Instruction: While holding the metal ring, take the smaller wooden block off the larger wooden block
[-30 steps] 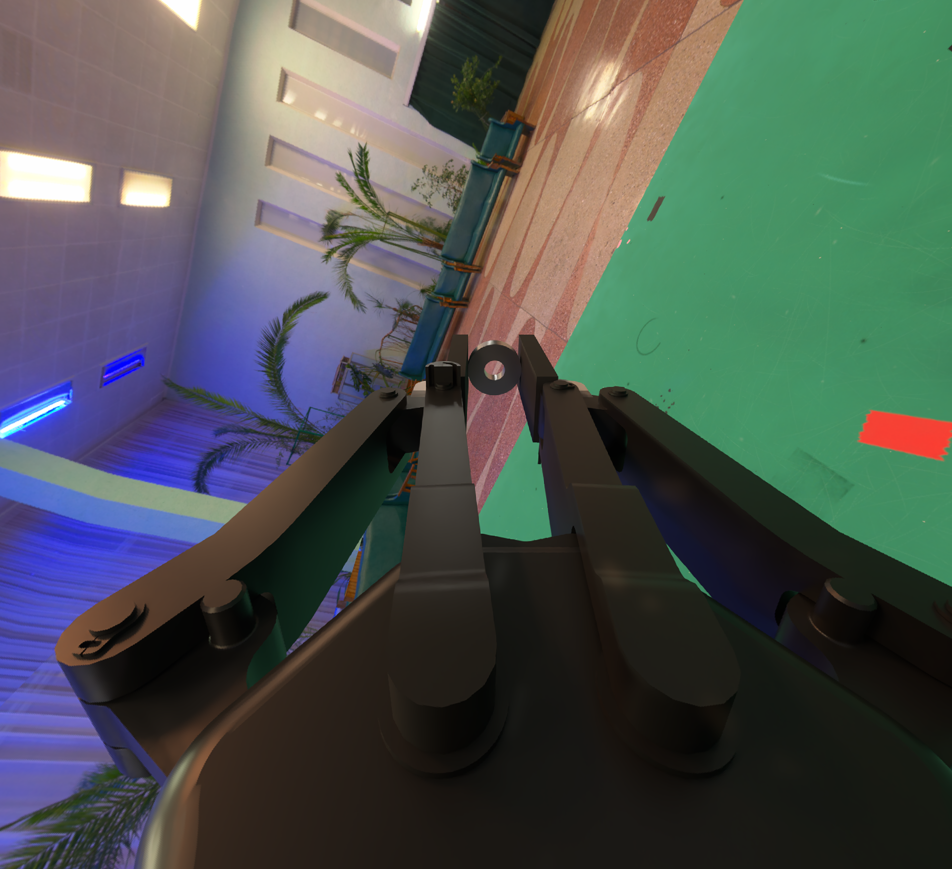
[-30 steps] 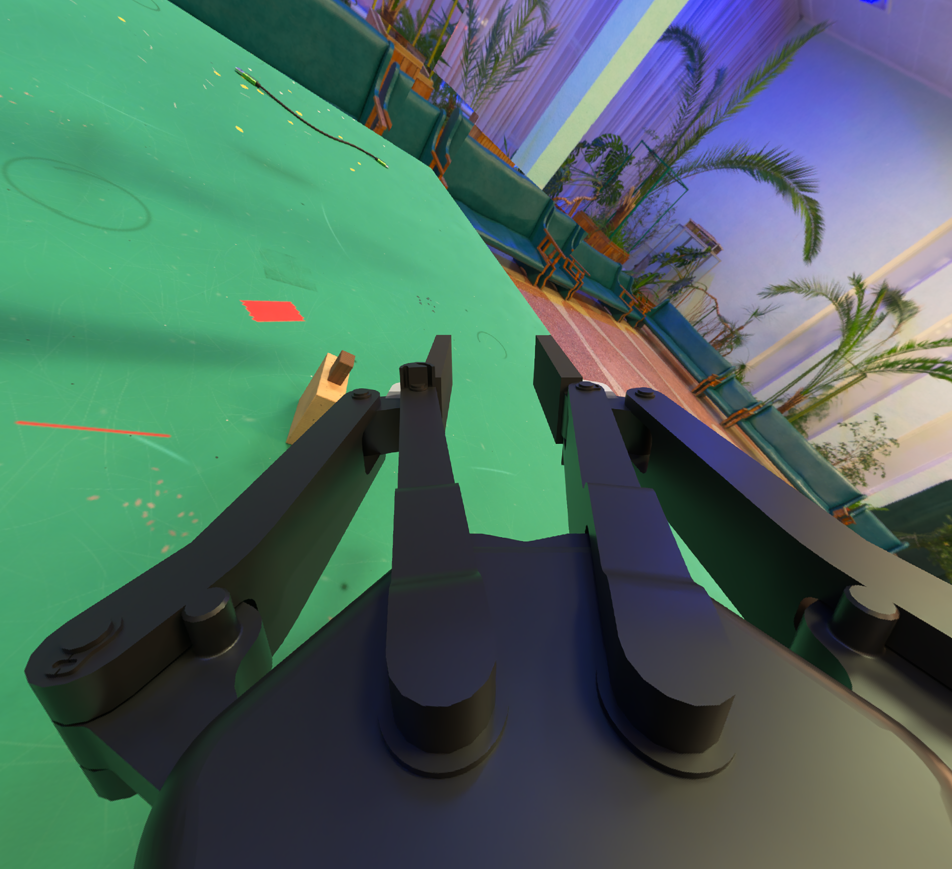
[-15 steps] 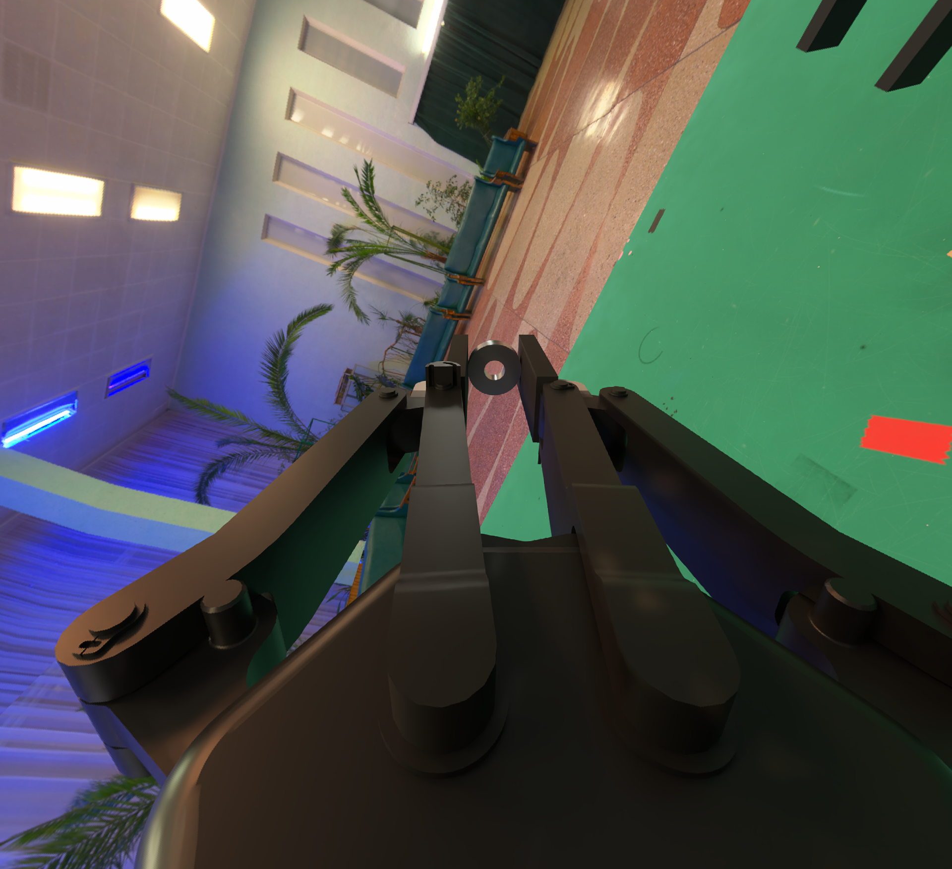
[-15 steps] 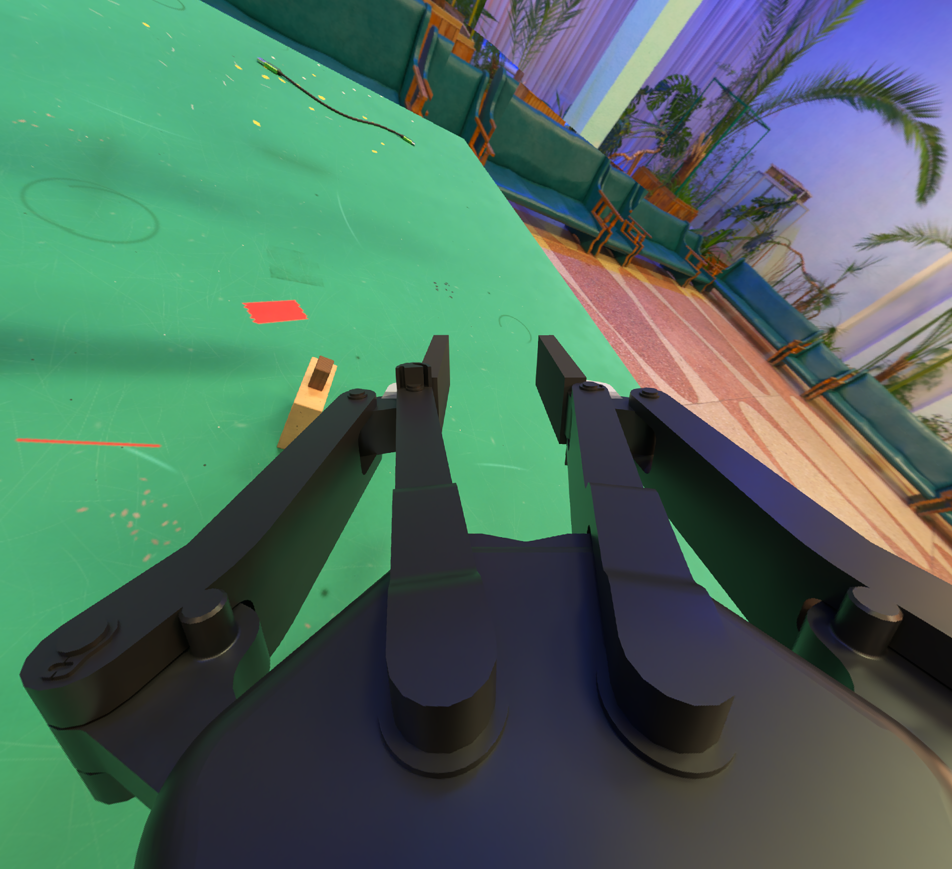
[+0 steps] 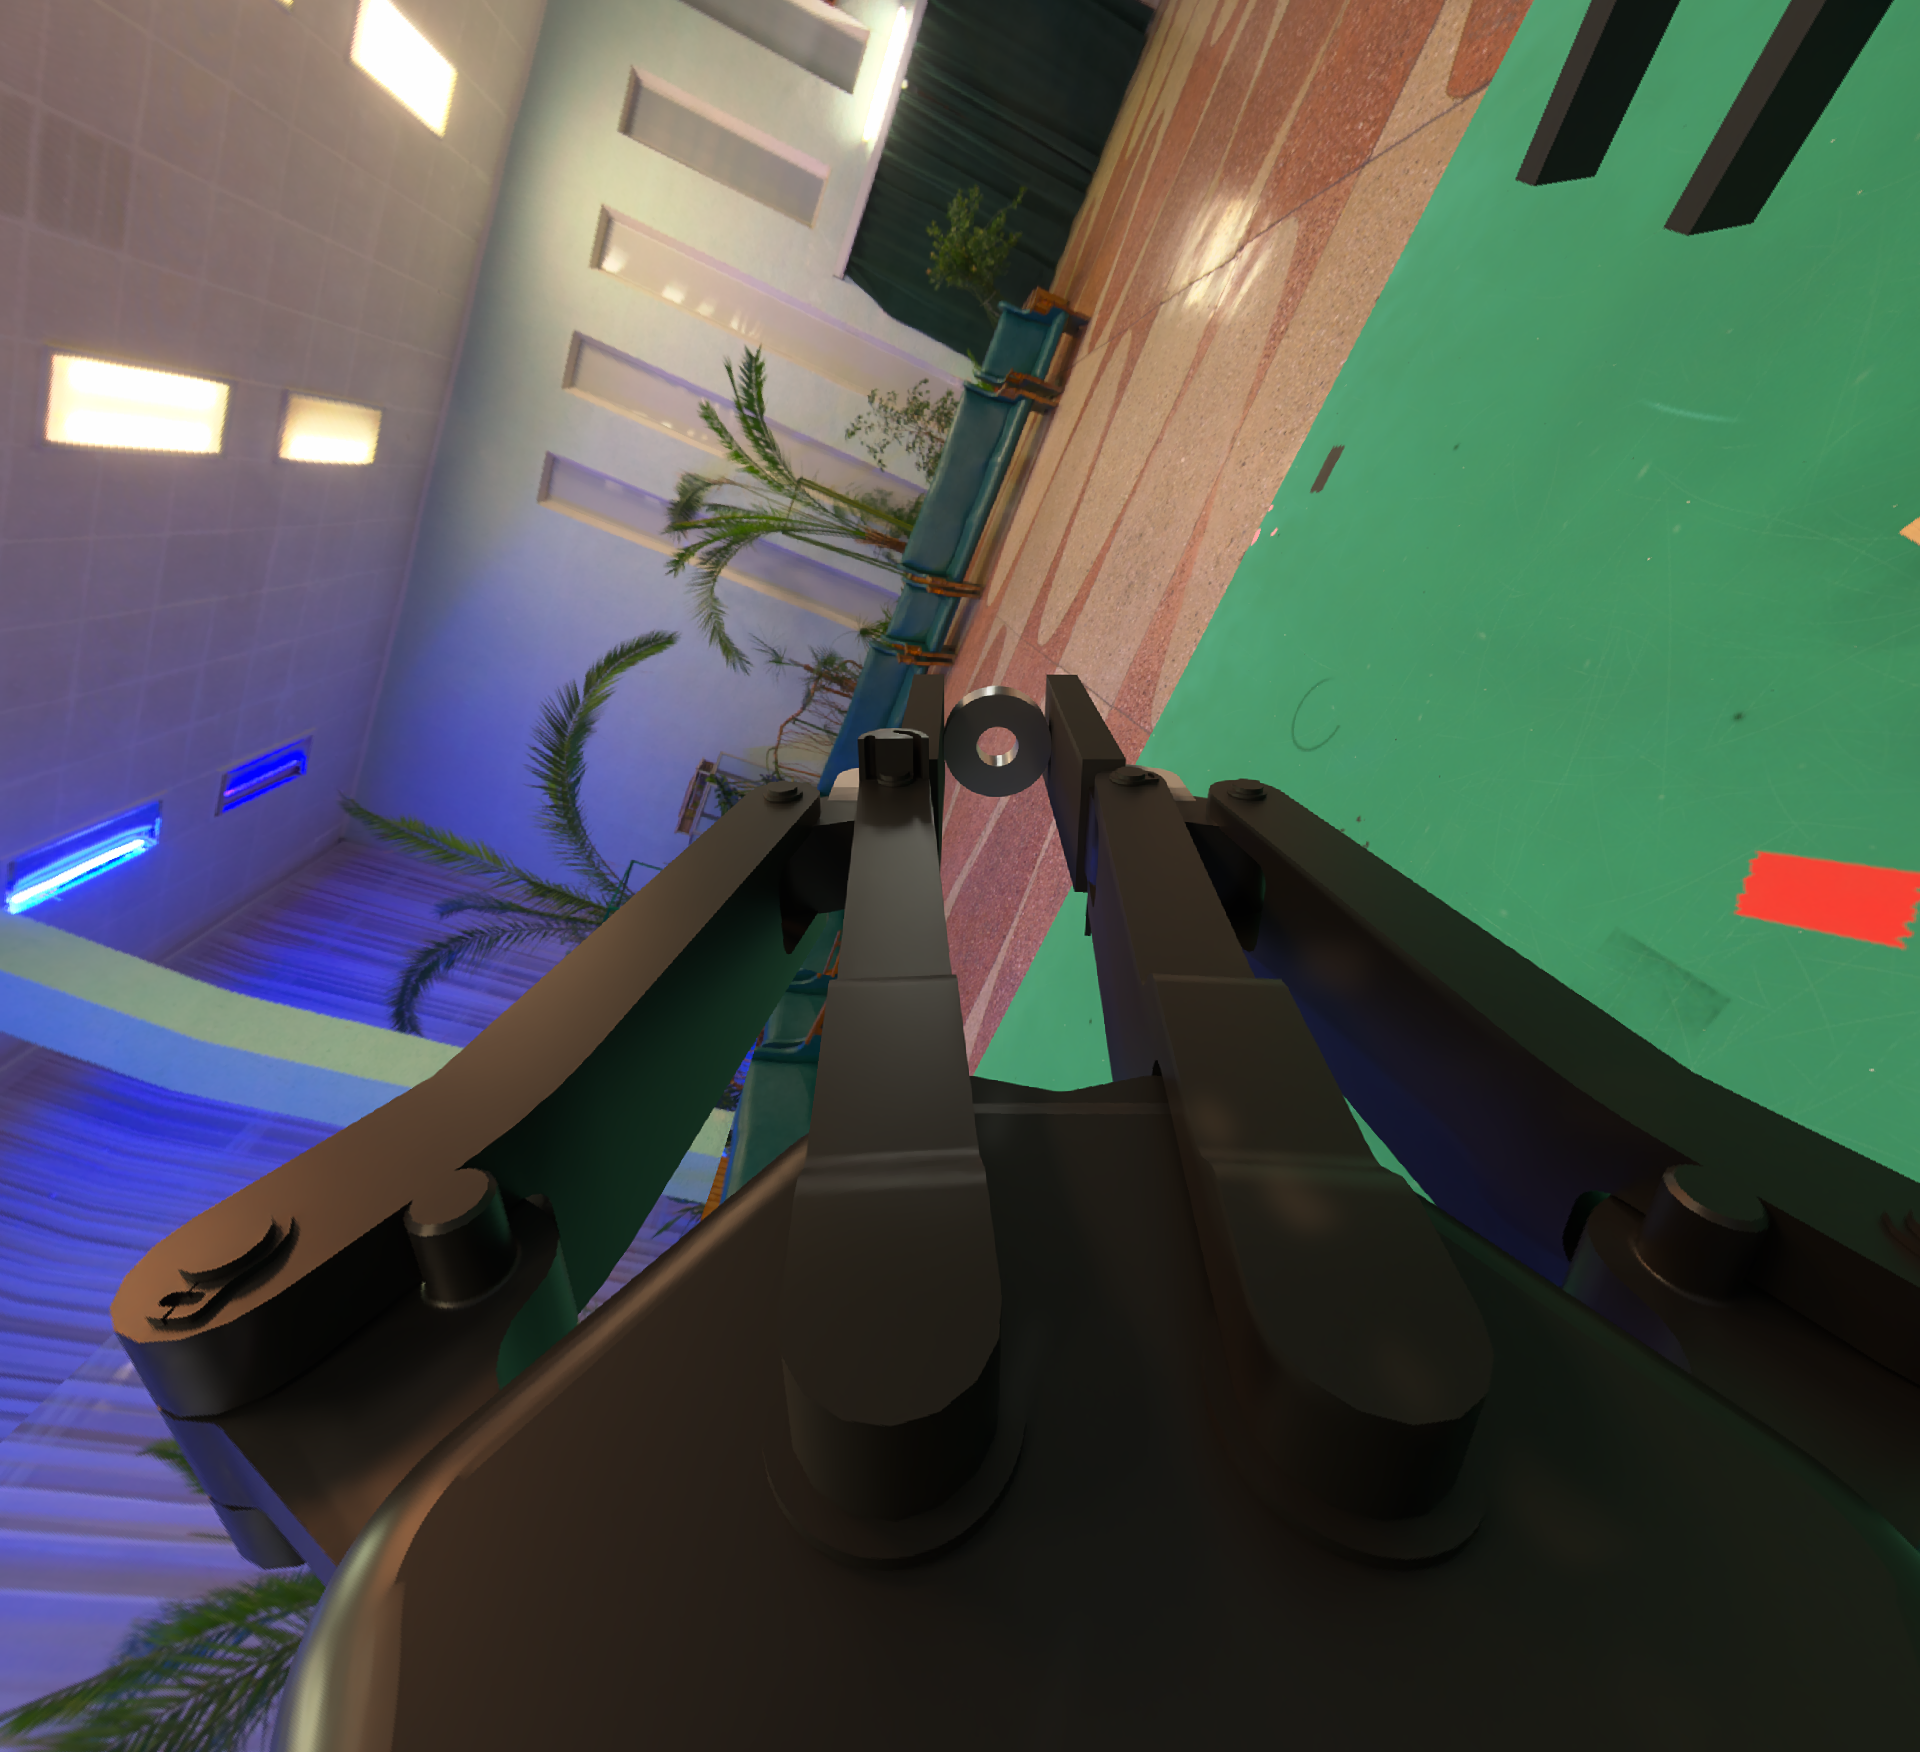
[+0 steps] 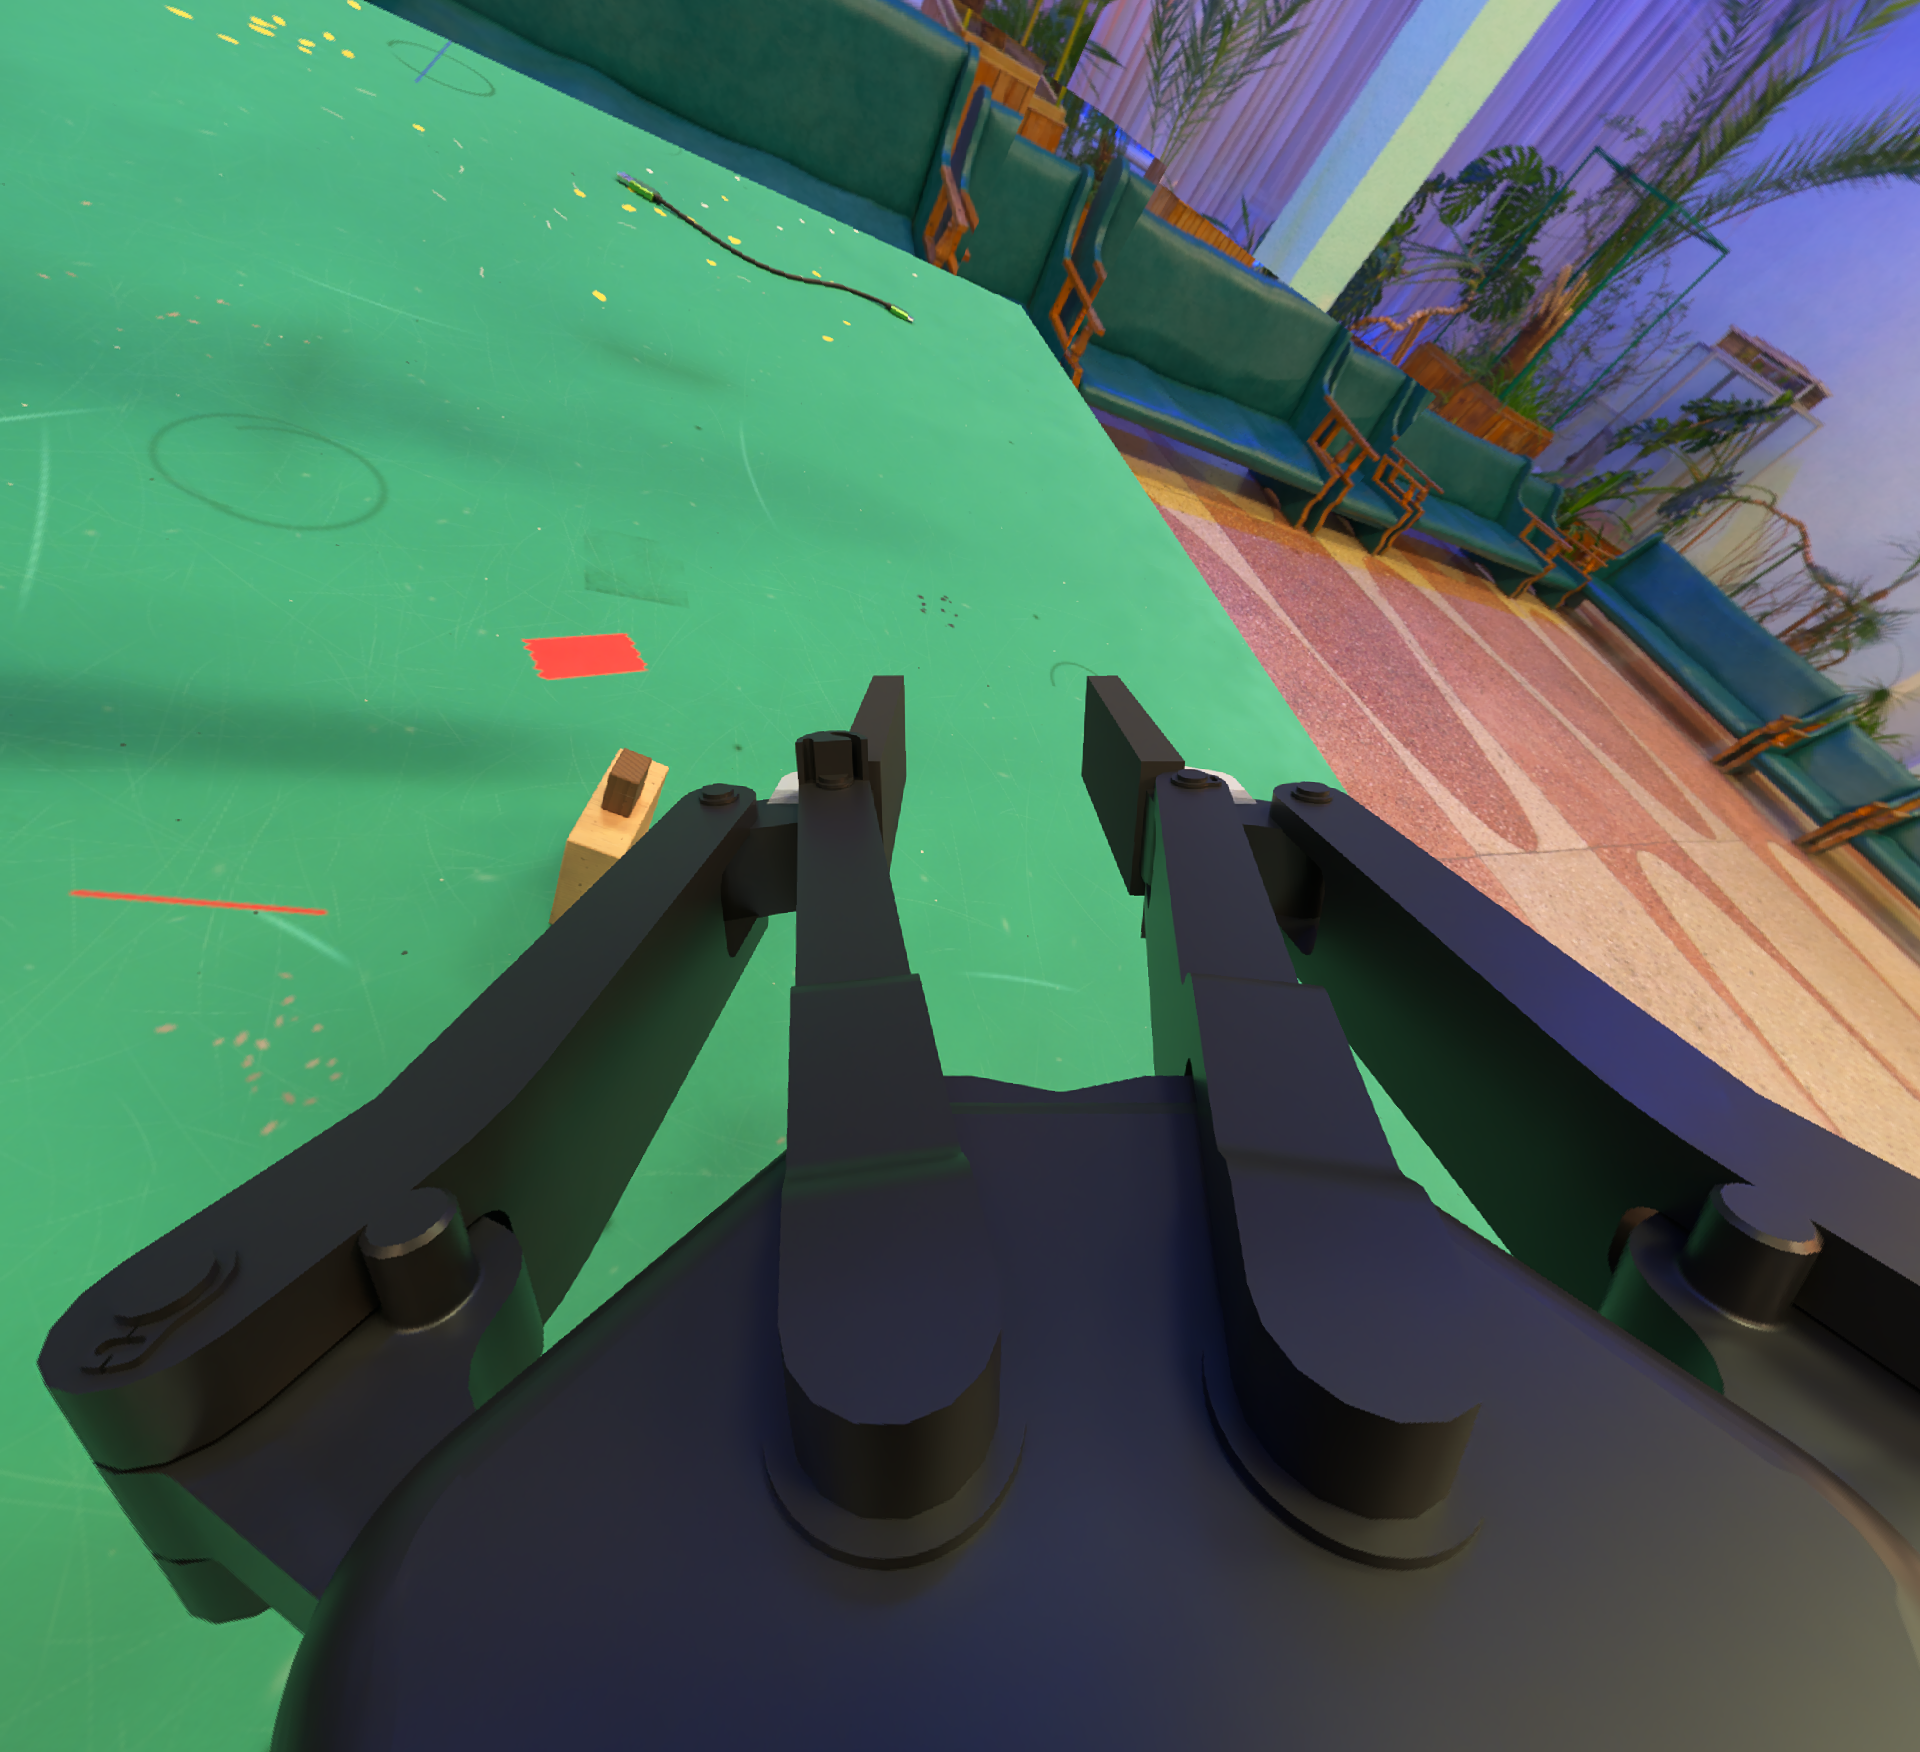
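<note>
Still clenched, the left gripper (image 5: 995, 734) pinches the ring (image 5: 997, 743) between its fingertips, off the tabletop (image 5: 1558, 559) edge, same as before. Right gripper (image 6: 992, 715) is released, jaws apart with nothing between, hovering over the tabletop (image 6: 416, 331). Small block (image 6: 627, 783) sits on top of the big block (image 6: 603, 835), left of the right gripper, now clear of its linkage and seen more end-on than 0.5 s ago. In the left view, the right gripper's fingers (image 5: 1621, 40) reach further into frame.
</note>
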`<action>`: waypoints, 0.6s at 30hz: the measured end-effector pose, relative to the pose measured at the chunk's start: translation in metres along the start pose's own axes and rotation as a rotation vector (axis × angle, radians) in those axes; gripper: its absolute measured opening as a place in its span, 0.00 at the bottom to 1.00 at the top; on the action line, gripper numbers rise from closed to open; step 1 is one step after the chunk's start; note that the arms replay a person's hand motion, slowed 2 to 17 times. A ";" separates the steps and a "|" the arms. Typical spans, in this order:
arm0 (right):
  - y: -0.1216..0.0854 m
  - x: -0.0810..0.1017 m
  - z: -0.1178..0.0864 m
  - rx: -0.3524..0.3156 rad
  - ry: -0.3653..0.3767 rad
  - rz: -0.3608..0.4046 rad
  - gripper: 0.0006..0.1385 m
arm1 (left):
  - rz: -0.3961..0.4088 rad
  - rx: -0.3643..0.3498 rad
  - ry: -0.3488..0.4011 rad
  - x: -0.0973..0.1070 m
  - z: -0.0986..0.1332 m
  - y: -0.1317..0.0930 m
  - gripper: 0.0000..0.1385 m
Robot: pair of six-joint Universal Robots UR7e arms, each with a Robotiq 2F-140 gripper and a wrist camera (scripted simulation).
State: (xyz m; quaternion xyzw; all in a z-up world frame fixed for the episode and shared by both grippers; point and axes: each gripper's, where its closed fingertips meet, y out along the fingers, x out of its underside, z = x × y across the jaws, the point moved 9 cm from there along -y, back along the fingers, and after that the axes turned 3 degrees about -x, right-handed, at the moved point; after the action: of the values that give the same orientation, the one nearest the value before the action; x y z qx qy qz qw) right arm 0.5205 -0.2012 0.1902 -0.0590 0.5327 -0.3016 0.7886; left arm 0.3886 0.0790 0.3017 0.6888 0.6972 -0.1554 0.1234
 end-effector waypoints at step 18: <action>0.015 0.004 0.019 -0.071 -0.034 -0.117 0.29 | 0.019 -0.007 -0.009 0.000 -0.003 -0.004 0.19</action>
State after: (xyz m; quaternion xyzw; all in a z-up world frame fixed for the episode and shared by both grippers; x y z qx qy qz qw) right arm 0.5440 -0.1952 0.1887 -0.1230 0.5251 -0.3273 0.7759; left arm 0.3845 0.0804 0.3046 0.6943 0.6906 -0.1548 0.1306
